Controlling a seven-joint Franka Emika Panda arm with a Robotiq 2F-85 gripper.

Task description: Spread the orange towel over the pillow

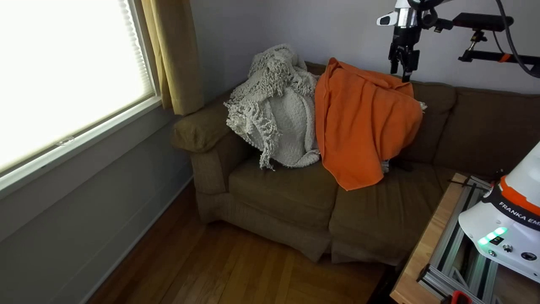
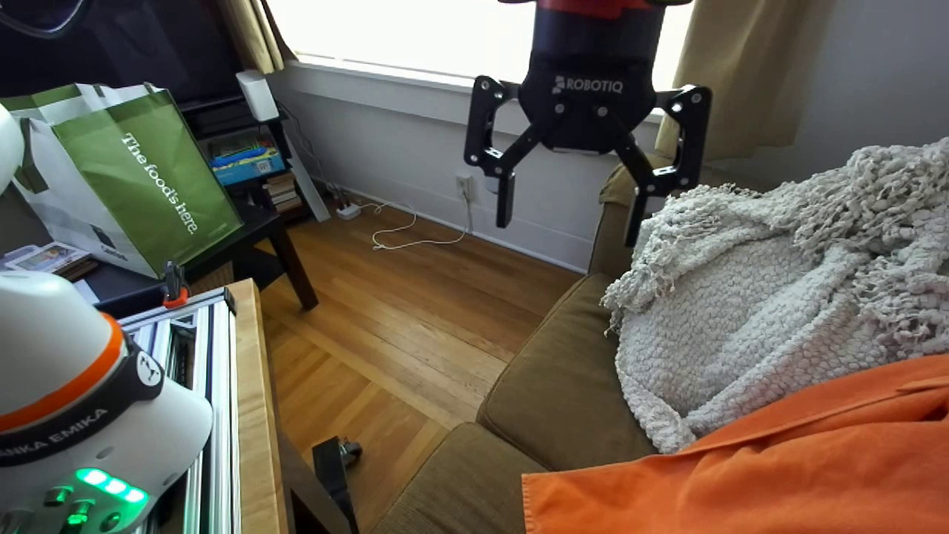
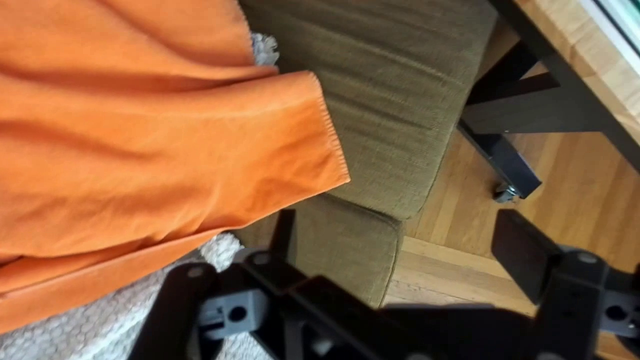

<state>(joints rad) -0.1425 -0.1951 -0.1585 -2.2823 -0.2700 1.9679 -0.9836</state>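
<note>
The orange towel [image 1: 367,122] is draped over a bulky thing on the sofa, with its lower corner hanging onto the seat. It also shows in an exterior view [image 2: 786,467] and in the wrist view [image 3: 165,150]. The pillow is almost wholly hidden; small bits of pale fringe [image 1: 422,106] stick out at the towel's edge, also in the wrist view [image 3: 265,49], and may belong to it. My gripper [image 2: 569,219] is open with nothing between its fingers. It hangs above the sofa, apart from the towel, and shows in an exterior view [image 1: 400,74] and in the wrist view [image 3: 395,225].
A cream knobbly blanket [image 1: 291,122] is heaped beside the towel, against the arm of the brown sofa [image 1: 278,185]. The robot's wooden table [image 2: 256,415] stands before the sofa. A green paper bag [image 2: 141,178] stands on a dark table. A window [image 1: 63,76] is alongside.
</note>
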